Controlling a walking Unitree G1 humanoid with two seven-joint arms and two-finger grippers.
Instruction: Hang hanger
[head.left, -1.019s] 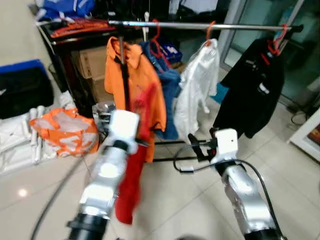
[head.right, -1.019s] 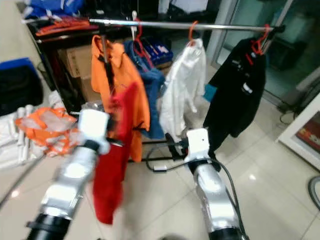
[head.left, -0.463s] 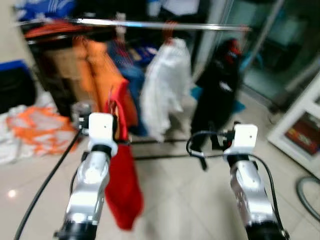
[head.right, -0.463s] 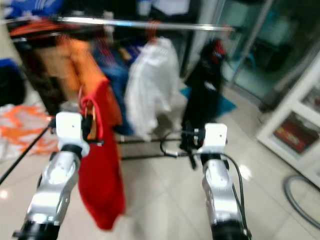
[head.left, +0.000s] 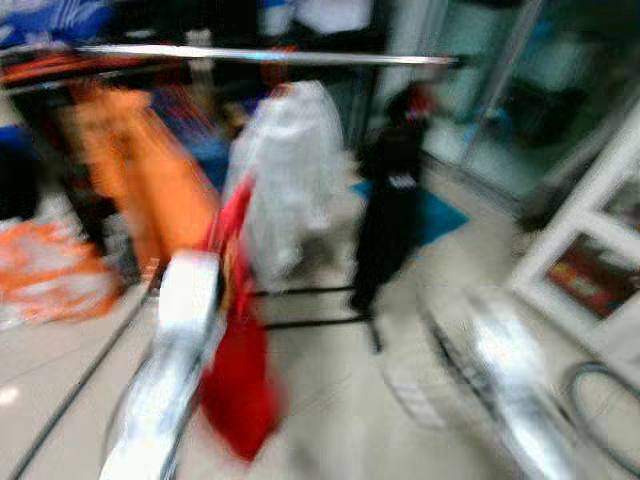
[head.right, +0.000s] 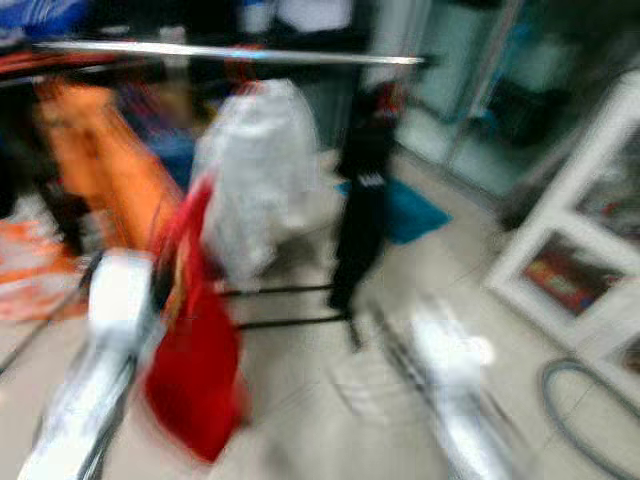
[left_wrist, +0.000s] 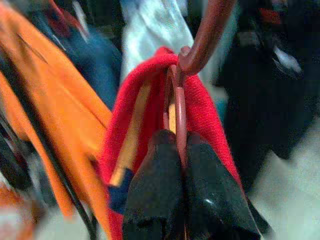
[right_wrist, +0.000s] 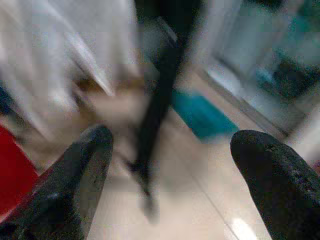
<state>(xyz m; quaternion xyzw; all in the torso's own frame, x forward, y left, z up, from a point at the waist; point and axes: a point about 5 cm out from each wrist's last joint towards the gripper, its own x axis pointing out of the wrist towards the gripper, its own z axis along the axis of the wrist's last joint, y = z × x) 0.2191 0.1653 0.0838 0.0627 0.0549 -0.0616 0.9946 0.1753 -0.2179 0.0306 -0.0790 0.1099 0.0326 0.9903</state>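
Note:
My left gripper (left_wrist: 182, 165) is shut on the neck of a red hanger (left_wrist: 202, 37) that carries a red garment (head.left: 240, 370). The garment hangs beside my left arm (head.left: 170, 350), in front of the clothes rail (head.left: 260, 55). On the rail hang an orange shirt (head.left: 140, 180), a white shirt (head.left: 285, 170) and a black garment (head.left: 385, 215). My right gripper (right_wrist: 170, 165) is open with nothing between its fingers, and my right arm (head.left: 505, 370) reaches forward on the right. Both eye views are heavily blurred.
The rack's black base bars (head.left: 310, 322) lie on the pale tiled floor. An orange bag (head.left: 45, 275) sits at the left. A white cabinet (head.left: 600, 250) stands at the right, with a grey hose (head.left: 600, 400) on the floor and a teal mat (head.left: 435, 215) behind the rack.
The whole picture has shifted, so the camera has turned rightward. The red garment stays held in my left gripper.

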